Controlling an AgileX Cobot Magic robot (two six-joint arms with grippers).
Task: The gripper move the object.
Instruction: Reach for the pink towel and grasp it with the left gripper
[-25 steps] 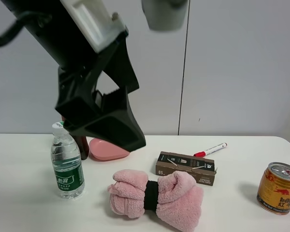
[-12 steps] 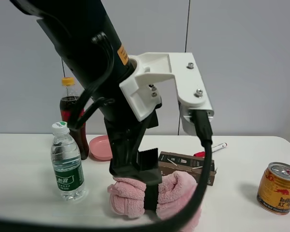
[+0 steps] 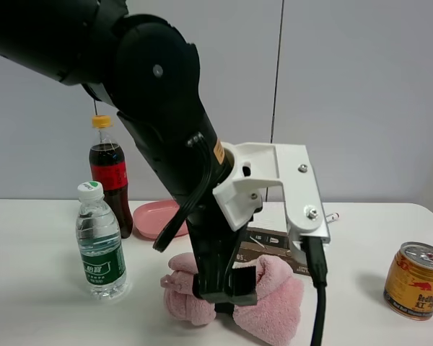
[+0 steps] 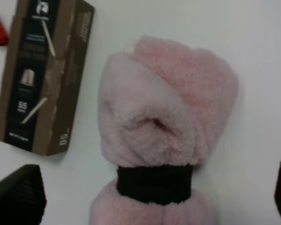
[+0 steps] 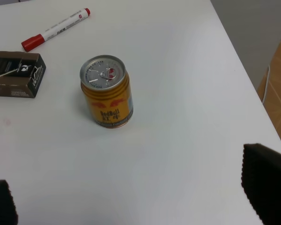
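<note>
My bulky black left arm [image 3: 151, 94] slants steeply down from the upper left of the high view. A white bracket [image 3: 285, 180] is bolted at its wrist, and a black cable [image 3: 317, 288] drops from that. My left gripper [image 3: 227, 287], with black claw-like fingers, points downward and sits low, jaws spread wide. My right gripper [image 5: 133, 190] is tilted downward, its black padded fingers [image 5: 267, 180] also wide apart, with nothing between them.

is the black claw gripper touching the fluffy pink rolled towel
Apart. The left wrist view shows the left gripper with its black fingers spread wide either side of the fluffy pink rolled towel, bare white table between each finger and the fabric.
</note>
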